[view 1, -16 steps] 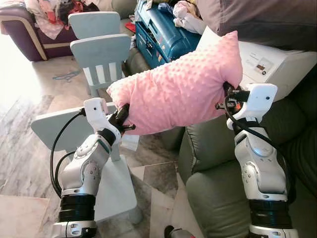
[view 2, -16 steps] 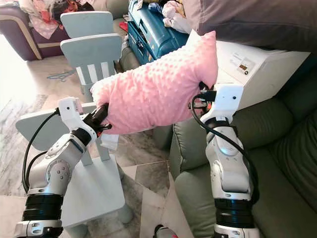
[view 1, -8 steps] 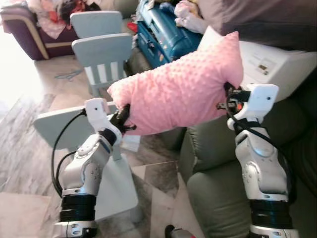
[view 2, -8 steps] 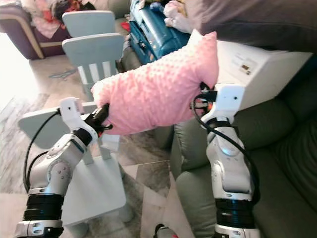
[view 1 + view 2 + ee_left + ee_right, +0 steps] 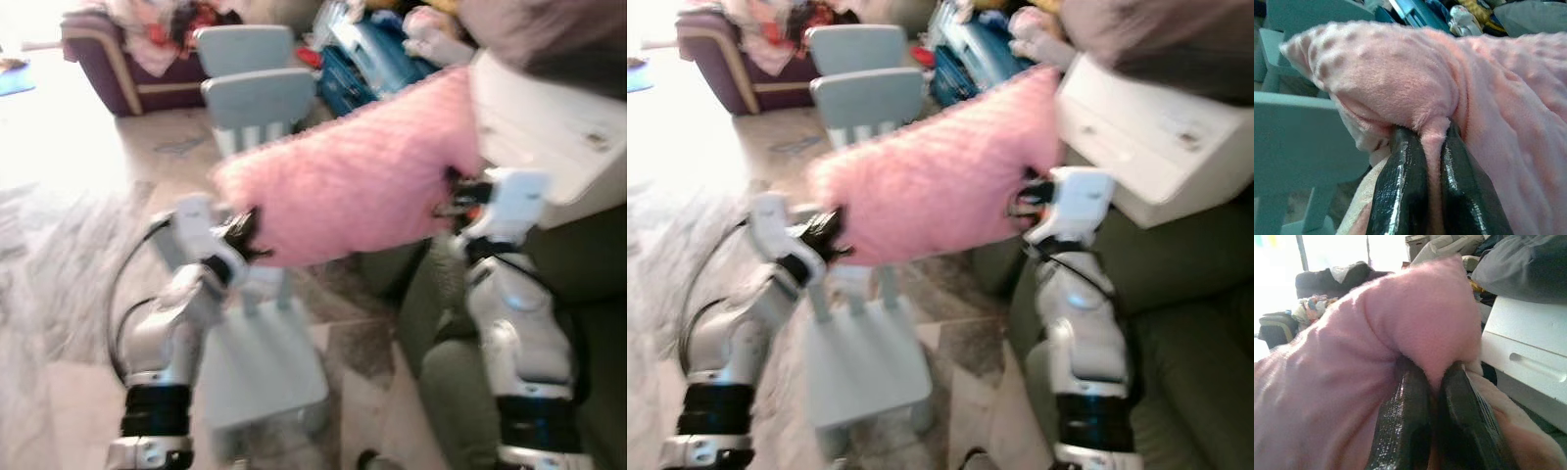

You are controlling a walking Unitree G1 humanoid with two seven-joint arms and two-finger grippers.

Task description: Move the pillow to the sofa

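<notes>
Still pinched: pillow (image 5: 358, 186) | left tool (image 5: 1422, 149), right tool (image 5: 1432, 382) clenched | camera swung, chairs (image 5: 257, 98) shifted right

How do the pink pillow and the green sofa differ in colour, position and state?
The pink pillow is held up in the air, pinched at its ends by the left gripper and the right gripper; the green sofa stands on the floor, below and to the right. Both look soft.

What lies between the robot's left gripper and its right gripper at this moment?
The pink pillow spans the gap, pinched at one end by the left gripper and at the other by the right gripper; the eye views show this.
</notes>
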